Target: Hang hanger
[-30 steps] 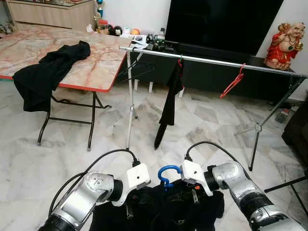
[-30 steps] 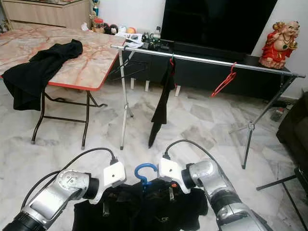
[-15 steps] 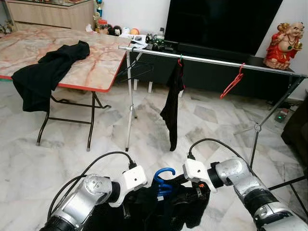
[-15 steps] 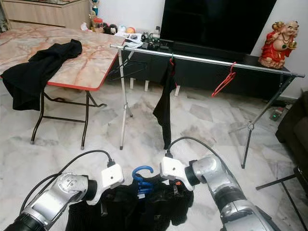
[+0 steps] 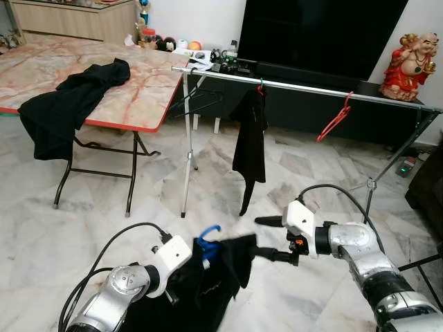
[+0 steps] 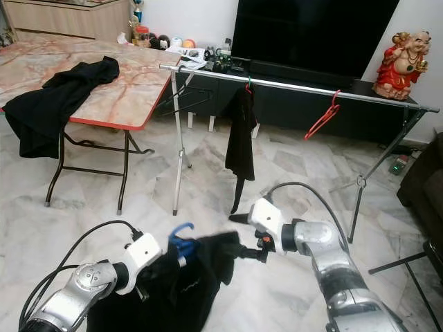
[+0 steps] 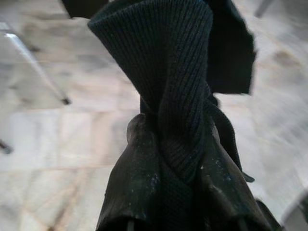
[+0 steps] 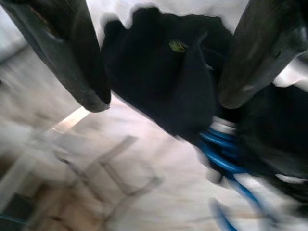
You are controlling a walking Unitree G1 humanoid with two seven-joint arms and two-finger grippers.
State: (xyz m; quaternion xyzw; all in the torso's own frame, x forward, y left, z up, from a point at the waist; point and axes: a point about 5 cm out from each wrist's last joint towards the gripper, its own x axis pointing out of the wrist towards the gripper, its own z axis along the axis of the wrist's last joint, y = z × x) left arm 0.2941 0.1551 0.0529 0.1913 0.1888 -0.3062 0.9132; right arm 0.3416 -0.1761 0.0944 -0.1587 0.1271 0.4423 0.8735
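Ahead, a long metal clothes rail (image 5: 311,88) is standing across the marble floor in front of a big dark television (image 5: 318,34), and it is carrying a black garment (image 5: 249,138) on a red hanger near its middle, an empty red hanger (image 5: 336,116) further toward the robot's right, and an empty dark hanger (image 5: 197,100) near its left end. Off to the left, a marble-topped folding table (image 5: 138,90) is holding another black garment draped over its edge. Low in front of the robot, the black shirt (image 5: 201,283) on the blue hanger (image 5: 208,238) is hanging from the left gripper (image 7: 163,159), whose fingers are pinched tight on a fold of the knit fabric. The right gripper (image 5: 266,238) is sitting just beside the shirt's edge with its fingers (image 8: 72,53) spread apart, gripping nothing. No writing can be read anywhere.
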